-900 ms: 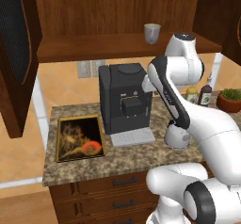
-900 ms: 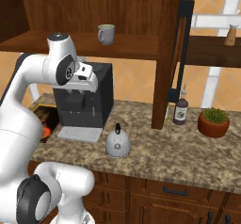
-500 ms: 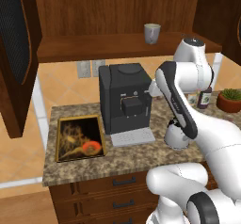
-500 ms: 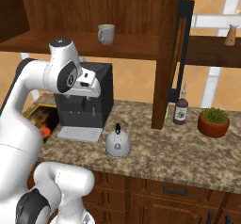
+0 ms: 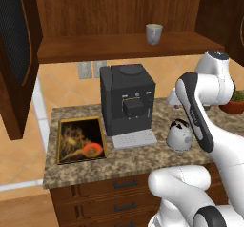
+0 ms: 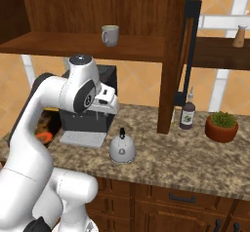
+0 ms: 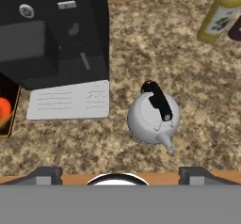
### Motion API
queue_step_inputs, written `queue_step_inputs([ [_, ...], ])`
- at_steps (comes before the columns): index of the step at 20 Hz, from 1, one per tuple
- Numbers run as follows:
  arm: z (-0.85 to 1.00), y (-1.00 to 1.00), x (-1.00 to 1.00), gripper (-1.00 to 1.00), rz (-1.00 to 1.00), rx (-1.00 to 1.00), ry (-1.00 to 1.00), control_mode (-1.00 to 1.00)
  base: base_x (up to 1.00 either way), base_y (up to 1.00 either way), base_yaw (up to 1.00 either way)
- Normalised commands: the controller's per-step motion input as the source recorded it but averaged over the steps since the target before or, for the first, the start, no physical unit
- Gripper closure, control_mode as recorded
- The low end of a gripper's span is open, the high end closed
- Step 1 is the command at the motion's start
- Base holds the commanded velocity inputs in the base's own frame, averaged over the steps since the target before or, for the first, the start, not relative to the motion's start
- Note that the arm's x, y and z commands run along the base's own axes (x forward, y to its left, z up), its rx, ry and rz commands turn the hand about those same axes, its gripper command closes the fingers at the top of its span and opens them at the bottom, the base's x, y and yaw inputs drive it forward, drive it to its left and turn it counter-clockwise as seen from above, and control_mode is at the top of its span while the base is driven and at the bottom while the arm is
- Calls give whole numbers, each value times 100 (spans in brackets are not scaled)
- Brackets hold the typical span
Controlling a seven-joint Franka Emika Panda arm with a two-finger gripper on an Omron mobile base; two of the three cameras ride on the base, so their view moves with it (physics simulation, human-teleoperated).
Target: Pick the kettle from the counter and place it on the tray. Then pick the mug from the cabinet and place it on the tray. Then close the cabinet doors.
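Clearly your gripper (image 7: 117, 171) hung above the kettle (image 7: 153, 117) with its jaws spread wide and nothing between them. The kettle stood on the counter (image 7: 197, 86), just to the right of the coffee machine (image 5: 127, 97) and beside its grey drip plate, well apart from the tray (image 5: 81, 140) on the machine's far side. Its dark handle (image 7: 157, 100) ran slantwise across the jaws' line, spout toward you, so you would probably have needed to turn the wrist before descending.
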Motion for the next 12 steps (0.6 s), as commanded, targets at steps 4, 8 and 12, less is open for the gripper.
queue_step_inputs([
  [4, -27, -42, 0, -100, 0, 0, 8, -100, 0, 0, 0],
  [8, -37, -30, 8, -100, 0, 0, 8, -100, 0, 0, 0],
  [12, -40, -28, 8, -100, 0, 0, 4, -100, 0, 0, 0],
])
